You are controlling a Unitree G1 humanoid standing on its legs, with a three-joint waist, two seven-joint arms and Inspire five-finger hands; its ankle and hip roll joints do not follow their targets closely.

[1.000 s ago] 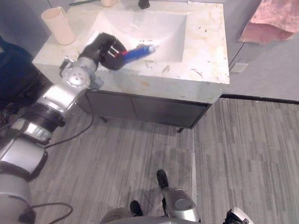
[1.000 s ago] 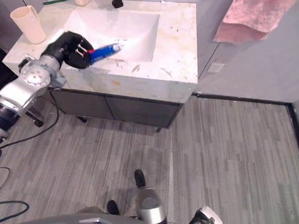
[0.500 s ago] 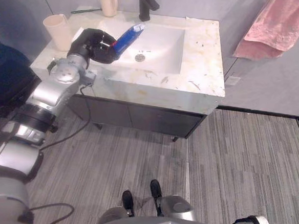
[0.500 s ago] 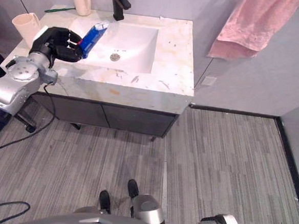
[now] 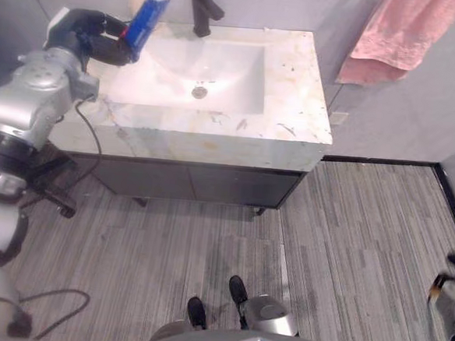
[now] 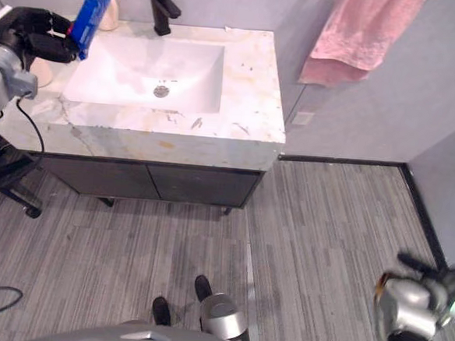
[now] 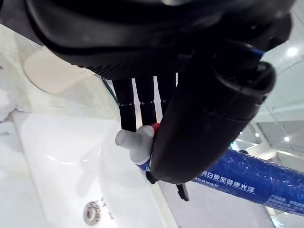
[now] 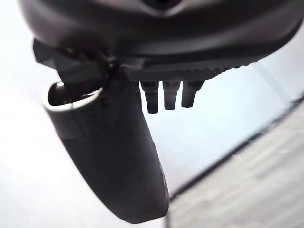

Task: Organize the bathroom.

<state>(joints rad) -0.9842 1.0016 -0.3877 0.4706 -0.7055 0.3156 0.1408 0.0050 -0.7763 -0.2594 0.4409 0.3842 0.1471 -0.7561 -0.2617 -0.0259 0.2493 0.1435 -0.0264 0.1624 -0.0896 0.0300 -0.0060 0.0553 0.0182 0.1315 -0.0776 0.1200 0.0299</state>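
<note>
The left hand (image 5: 88, 37) has lifted the toothpaste tube (image 5: 147, 13) higher from above the sink basin (image 5: 189, 73), where it already held it, and carried it to the back left corner of the tabletop (image 5: 294, 105). The tube now stands nearly upright, tilted a little, its cap end down inside the hand's clenched grip; the left wrist view shows fingers (image 7: 137, 107) and thumb curled round the white cap. The tube's top sits just in front of a beige cup (image 6: 103, 4) by the wall.

The right hand (image 8: 142, 99) is swinging quickly upward at the robot's right, fingers relaxed, holding nothing.

Judging by this, the tidying is at an early stage: the tube is picked up but not yet set down, and the cup looks like the likely place for it.

The tabletop is pale marble with dark flecks, a black faucet (image 5: 201, 5) behind the basin, dark cabinet doors below. A pink towel (image 5: 397, 34) hangs on the grey wall, and the floor is grey striped planks.
</note>
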